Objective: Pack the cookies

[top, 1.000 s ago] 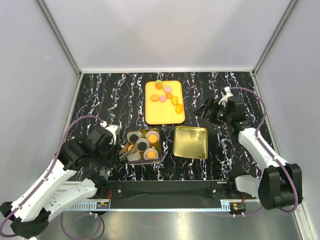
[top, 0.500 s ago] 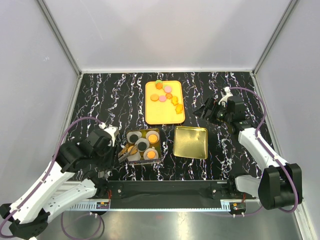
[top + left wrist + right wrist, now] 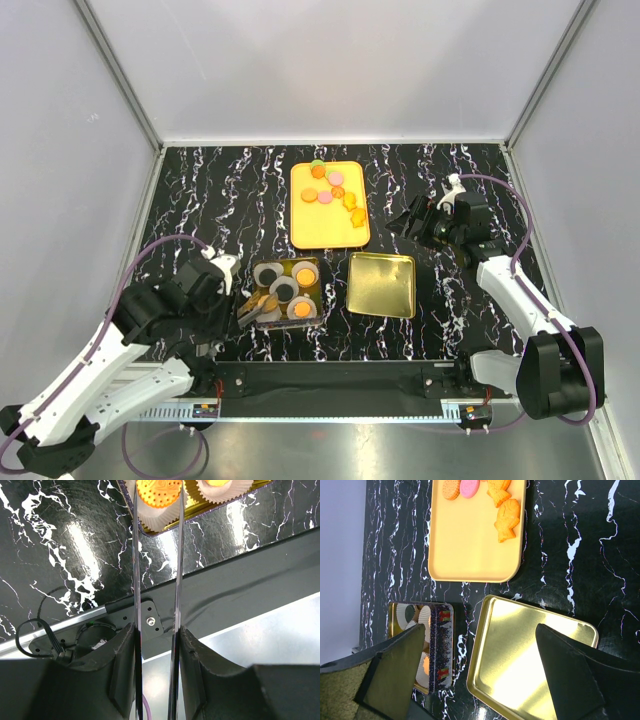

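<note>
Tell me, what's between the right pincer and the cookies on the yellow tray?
Only bare black table and the empty edge of the yellow tray. The top view shows the right pincer off to the side of the cookies.

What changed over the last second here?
The left gripper drew back a little toward the near edge, its fingers now over the near-left part of the tin, flanking an orange cookie in a paper cup; whether they grip it is unclear. The right gripper, open near the lid, the tray and the tin stayed put.
</note>
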Available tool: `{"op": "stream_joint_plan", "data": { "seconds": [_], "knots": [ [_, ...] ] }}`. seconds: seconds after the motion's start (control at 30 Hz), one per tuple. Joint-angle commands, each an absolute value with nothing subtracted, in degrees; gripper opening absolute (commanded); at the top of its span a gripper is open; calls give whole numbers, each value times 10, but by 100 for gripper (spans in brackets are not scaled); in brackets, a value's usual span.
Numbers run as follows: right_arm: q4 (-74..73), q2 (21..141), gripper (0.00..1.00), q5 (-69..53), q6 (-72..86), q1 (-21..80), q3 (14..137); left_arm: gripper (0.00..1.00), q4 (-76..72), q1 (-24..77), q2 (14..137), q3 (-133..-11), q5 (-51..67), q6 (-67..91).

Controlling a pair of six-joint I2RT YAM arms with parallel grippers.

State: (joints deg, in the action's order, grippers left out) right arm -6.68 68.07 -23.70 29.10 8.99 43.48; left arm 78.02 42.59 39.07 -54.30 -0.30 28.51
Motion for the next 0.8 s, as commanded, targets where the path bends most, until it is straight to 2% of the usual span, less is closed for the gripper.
{"op": "stream_joint_plan", "data": {
  "seconds": [0.0, 0.37, 0.77],
  "knots": [
    [-54, 676, 100, -245, 280, 95, 455, 39, 804, 432, 387, -557, 12, 278],
    [-53, 676, 100, -245, 280, 94, 455, 40, 812, 435, 387, -558, 2, 287],
    [-54, 674, 100, -245, 280, 95, 454, 47, 813, 436, 388, -560, -16, 290]
  ]
}}
